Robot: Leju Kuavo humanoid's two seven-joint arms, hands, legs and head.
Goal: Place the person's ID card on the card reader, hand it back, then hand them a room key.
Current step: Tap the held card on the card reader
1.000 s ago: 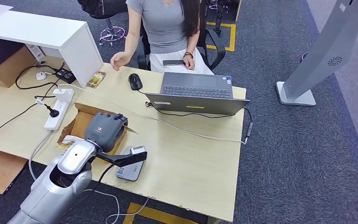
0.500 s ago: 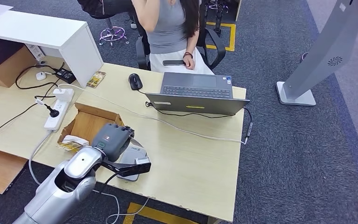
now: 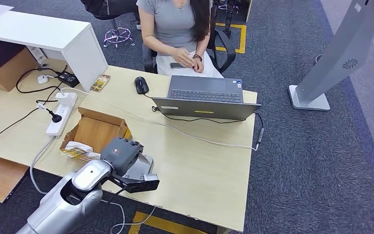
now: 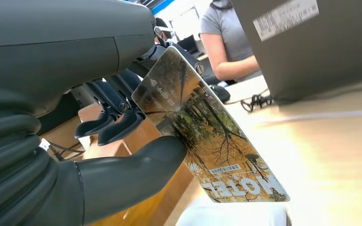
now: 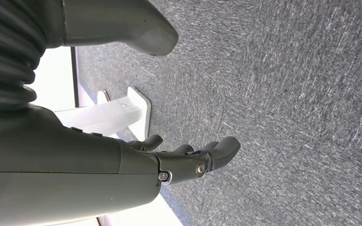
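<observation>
My left hand [image 3: 121, 152] hovers low over the grey card reader [image 3: 143, 168] near the table's front edge and hides most of it. In the left wrist view, the thumb and fingers [image 4: 122, 125] pinch a card [image 4: 207, 136] printed with autumn trees and the word HOTEL. The card tilts down towards the table. A similar card [image 3: 100, 83] lies at the table's far left corner. The person [image 3: 175, 24] sits behind the laptop with both hands at a phone [image 3: 180, 65] in their lap. My right hand [image 5: 188, 160] hangs over grey carpet, fingers loosely apart, holding nothing.
An open cardboard box [image 3: 95, 129] sits just left of the reader. A laptop [image 3: 204, 95] and a mouse [image 3: 141, 84] stand at the far side, a cable crosses the table, and a power strip [image 3: 62, 114] lies at the left.
My left hand came from above the cardboard box, right and towards me, down over the card reader. The person drew their arm back from the table to their lap.
</observation>
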